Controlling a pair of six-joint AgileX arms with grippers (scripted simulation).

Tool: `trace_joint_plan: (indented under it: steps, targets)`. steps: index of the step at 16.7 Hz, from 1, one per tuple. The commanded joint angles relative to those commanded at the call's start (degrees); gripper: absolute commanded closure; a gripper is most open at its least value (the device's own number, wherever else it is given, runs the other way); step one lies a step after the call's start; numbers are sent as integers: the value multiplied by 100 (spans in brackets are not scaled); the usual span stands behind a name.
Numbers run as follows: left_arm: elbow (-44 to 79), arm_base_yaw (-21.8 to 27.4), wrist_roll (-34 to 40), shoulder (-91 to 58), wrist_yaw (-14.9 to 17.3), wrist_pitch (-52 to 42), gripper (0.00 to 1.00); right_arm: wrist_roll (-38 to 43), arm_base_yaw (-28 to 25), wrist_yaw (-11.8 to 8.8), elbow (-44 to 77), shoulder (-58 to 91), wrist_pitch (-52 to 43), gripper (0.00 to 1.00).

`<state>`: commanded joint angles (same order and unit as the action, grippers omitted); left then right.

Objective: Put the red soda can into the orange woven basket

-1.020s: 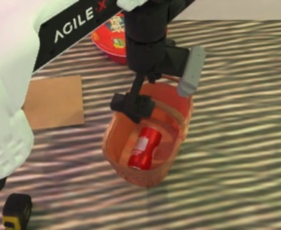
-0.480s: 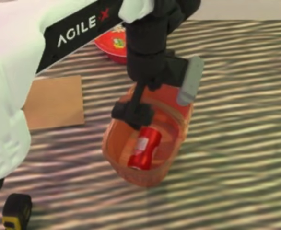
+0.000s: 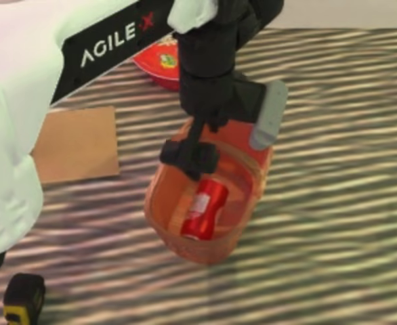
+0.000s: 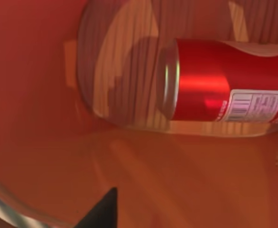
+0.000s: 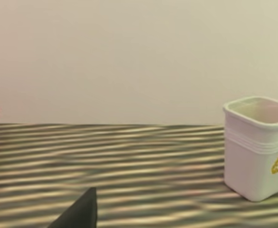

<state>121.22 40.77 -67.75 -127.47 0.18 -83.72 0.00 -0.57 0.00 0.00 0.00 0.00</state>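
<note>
Your red soda can (image 3: 204, 208) lies on its side on the ribbed bottom of the orange woven basket (image 3: 159, 217), free of any grip. Your left gripper (image 3: 188, 157) hangs just above the basket's far end; you cannot tell how its fingers stand. Your right arm is out of the top view, facing a white bin (image 5: 257, 145).

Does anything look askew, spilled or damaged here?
Nothing wrong stands out. The red soda can lies on its side on the bottom of the orange woven basket, intact, nothing spilled. The left gripper hangs just above it.
</note>
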Motion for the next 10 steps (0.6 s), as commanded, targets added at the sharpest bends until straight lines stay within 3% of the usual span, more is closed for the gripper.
trace_joint_plan:
  steps: [9, 10]
  targets:
    - [0, 0, 0, 0, 0, 0, 98, 0, 0, 0, 0, 0, 0, 0]
    - [0, 0, 0, 0, 0, 0, 100, 0, 0, 0, 0, 0, 0, 0]
